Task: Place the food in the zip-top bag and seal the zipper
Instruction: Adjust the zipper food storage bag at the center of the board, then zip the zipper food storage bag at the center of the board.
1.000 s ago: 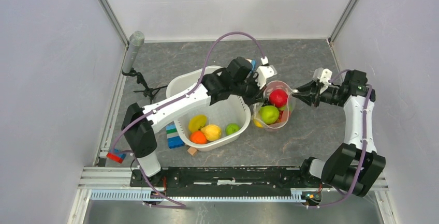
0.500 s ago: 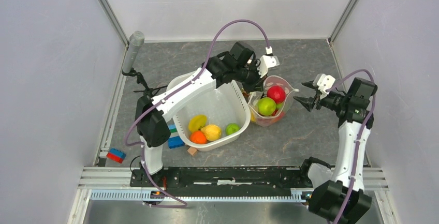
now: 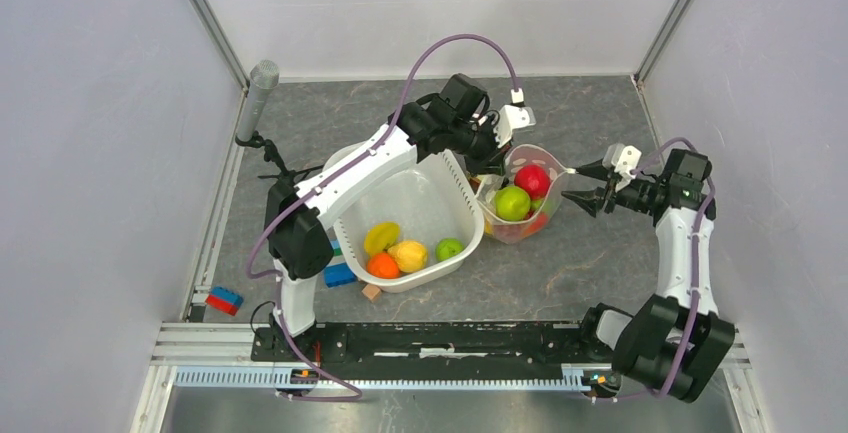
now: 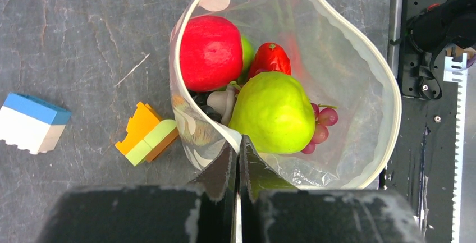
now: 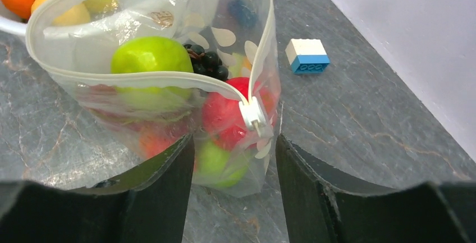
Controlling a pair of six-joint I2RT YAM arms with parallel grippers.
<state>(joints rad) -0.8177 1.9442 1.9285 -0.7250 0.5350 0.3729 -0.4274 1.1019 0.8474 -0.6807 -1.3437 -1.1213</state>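
Observation:
The zip-top bag [image 3: 520,234] stands open on the table to the right of the white tub [image 3: 432,205]. Inside it lie a red apple [image 4: 210,52], a green apple [image 4: 275,114] and grapes [image 4: 321,125]. My left gripper [image 4: 240,142] is shut on the far left part of the bag's rim and holds it up. My right gripper [image 5: 234,139] is open at the bag's right end. The zipper [image 5: 140,78] curves open, and its white slider [image 5: 251,114] sits just beyond the right fingertips. More food lies in the tub: a lemon [image 3: 408,253], an orange [image 3: 382,265] and a small green fruit [image 3: 449,249].
Blue building blocks [image 3: 336,271] and a wooden cube [image 3: 371,291] lie at the tub's near left corner. A red and blue block [image 3: 224,300] lies by the left rail. An orange and green block [image 4: 147,133] and a blue and white block [image 5: 307,55] lie behind the bag. A microphone stand [image 3: 262,93] stands far left.
My right gripper opened, drew back from the bag's right edge, then came close to it again. The left arm shifted the bag's rim a little toward the far side.

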